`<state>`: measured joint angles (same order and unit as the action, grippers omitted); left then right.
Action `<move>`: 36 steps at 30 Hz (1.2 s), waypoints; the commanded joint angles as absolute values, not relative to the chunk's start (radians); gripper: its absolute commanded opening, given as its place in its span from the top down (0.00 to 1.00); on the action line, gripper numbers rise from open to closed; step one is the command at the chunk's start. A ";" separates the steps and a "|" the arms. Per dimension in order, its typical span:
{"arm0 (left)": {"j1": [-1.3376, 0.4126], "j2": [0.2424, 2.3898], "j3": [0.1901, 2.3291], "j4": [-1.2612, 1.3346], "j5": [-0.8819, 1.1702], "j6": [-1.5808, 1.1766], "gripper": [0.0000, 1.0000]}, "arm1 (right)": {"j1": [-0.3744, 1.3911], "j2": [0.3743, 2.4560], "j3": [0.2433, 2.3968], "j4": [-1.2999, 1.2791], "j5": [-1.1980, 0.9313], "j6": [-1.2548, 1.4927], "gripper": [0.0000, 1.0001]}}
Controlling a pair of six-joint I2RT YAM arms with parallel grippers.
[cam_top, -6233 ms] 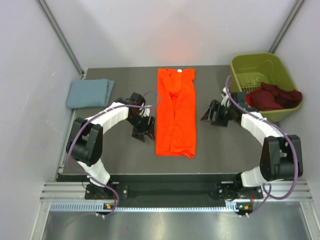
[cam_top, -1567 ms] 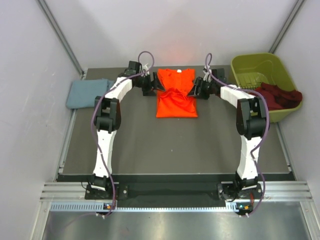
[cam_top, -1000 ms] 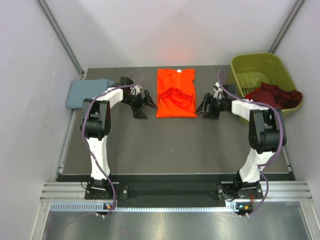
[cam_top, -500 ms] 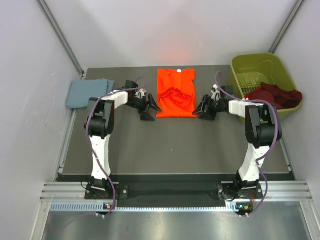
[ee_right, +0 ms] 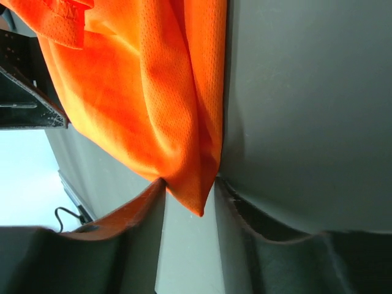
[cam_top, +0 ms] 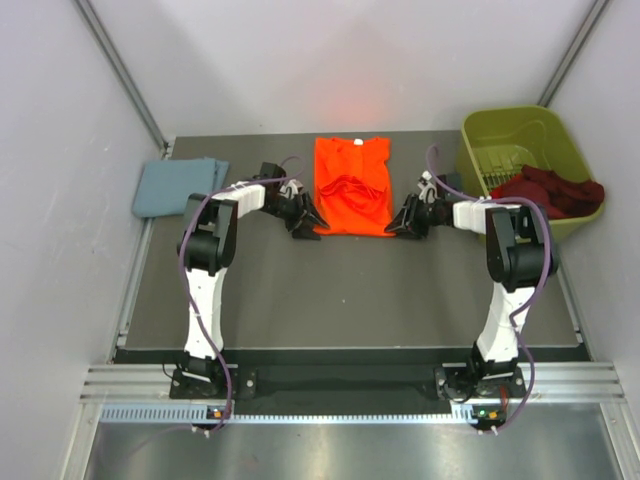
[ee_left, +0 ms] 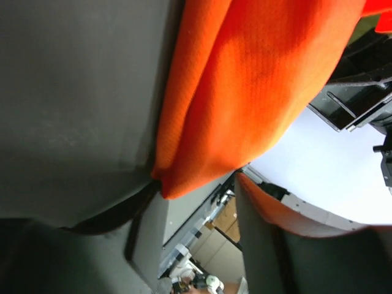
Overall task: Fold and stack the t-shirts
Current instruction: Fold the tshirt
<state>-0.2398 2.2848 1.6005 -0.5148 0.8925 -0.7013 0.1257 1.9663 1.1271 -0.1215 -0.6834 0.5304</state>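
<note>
Orange t-shirt [cam_top: 352, 192] | left tool [cam_top: 308, 221], right tool [cam_top: 398, 225] closing at corners | blue shirt [cam_top: 178, 185], basket [cam_top: 512, 112] aside

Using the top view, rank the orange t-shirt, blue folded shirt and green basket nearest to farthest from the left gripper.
1. Orange t-shirt, centre, at the left gripper.
2. Blue folded shirt, far left.
3. Green basket, far right corner.

Robotics lab test cell: a dark bench [cam_top: 350, 300] boxed in by plain pale wall panels [cam_top: 50, 200] with a metal strut [cam_top: 122, 75] in each far corner. Two white-and-black robot arms, the left arm [cam_top: 205, 300] and the right arm [cam_top: 500, 310], are bolted by a slotted aluminium rail [cam_top: 350, 402] at the near edge.
</note>
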 commanded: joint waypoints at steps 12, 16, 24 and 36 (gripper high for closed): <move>-0.218 2.191 1.589 -0.521 0.870 -0.654 0.98 | 0.126 1.884 1.206 -0.109 -0.724 0.508 1.00; -0.218 2.094 1.678 -0.552 0.905 -0.609 0.99 | 0.120 1.775 1.235 -0.137 -0.741 0.520 1.00; -0.229 1.930 1.566 -0.586 0.876 -0.536 0.99 | 0.120 1.629 1.145 -0.178 -0.744 0.497 1.00; -0.239 1.896 1.505 -0.541 0.911 -0.615 0.99 | 0.103 1.563 1.069 -0.152 -0.733 0.499 1.00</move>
<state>-0.2440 1.9064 1.5005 -0.5552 0.9073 -0.6071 0.1162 1.6035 1.0660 -0.2062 -0.7303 0.5056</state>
